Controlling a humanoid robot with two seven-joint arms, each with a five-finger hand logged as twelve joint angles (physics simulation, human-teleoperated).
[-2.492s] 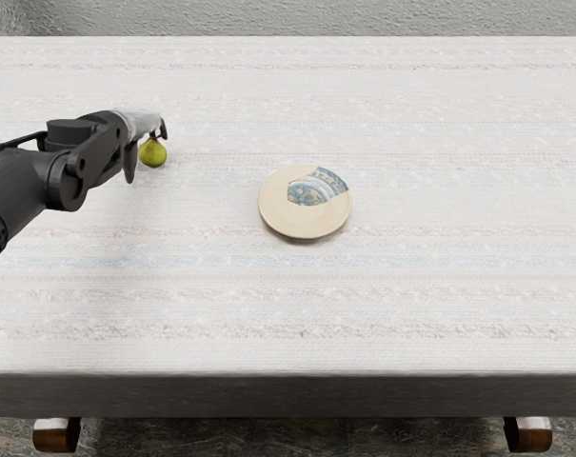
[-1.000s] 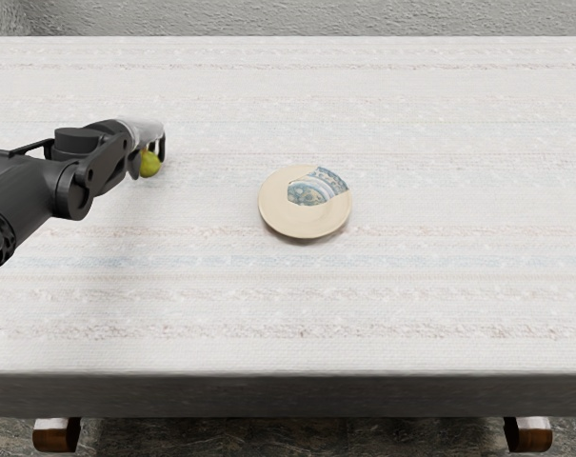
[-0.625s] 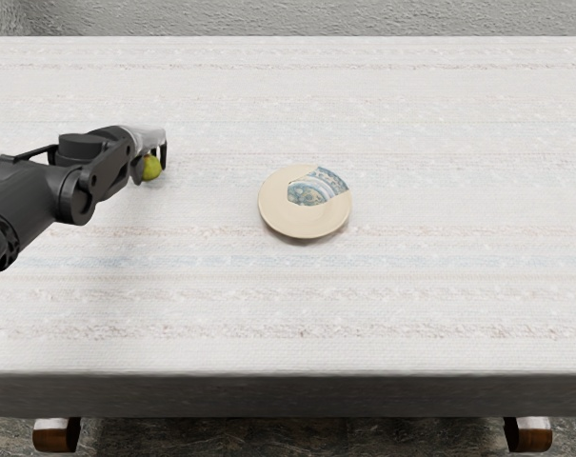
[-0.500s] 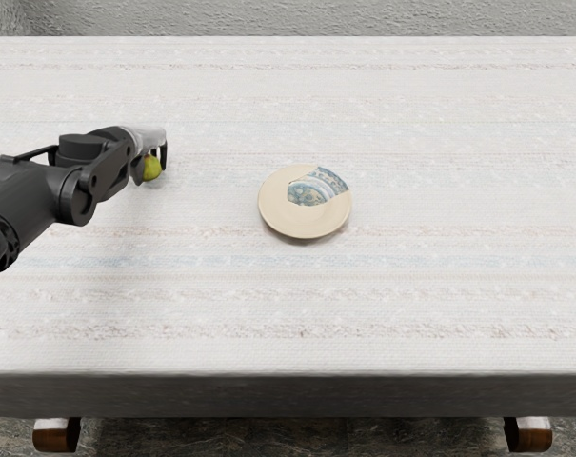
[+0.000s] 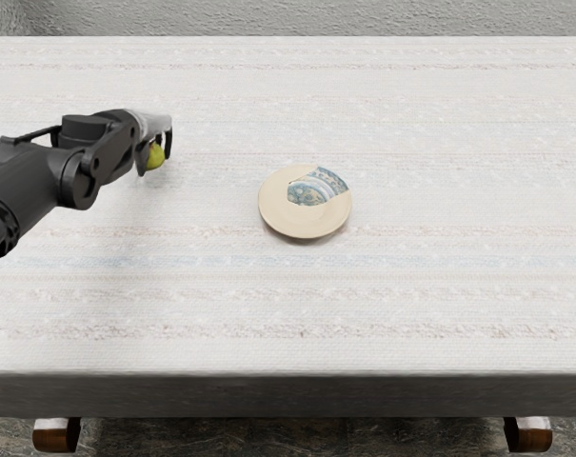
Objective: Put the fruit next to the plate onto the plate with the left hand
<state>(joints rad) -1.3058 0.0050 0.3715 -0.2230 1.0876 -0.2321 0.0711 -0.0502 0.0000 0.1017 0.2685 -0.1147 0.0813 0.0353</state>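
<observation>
Apparently the grasping step is in hand. The left hand [image 5: 150, 143], whose dark arm [image 5: 30, 181] comes in over the left edge of the table [image 5: 440, 314], holds its fingers [image 5: 167, 143] curled down around the fruit [image 5: 155, 156], so I read the grip as closed on it. The fruit is small and yellow-green. Only a part of it shows under the palm, with one finger on its right side and another on its left. It is near the left edge of the table, in the far half. I cannot tell if it rests on the table top or hangs a little above it.

The plate [image 5: 286, 215] lies near the middle of the table, well apart from the hand, to its right and somewhat closer to the front edge.

In my judgement the next move calls for a lift with a firm hold, then a carry to the right until the fruit is over the plate. The release should be low, because a round fruit may roll off the rim. The right hand does not show.
</observation>
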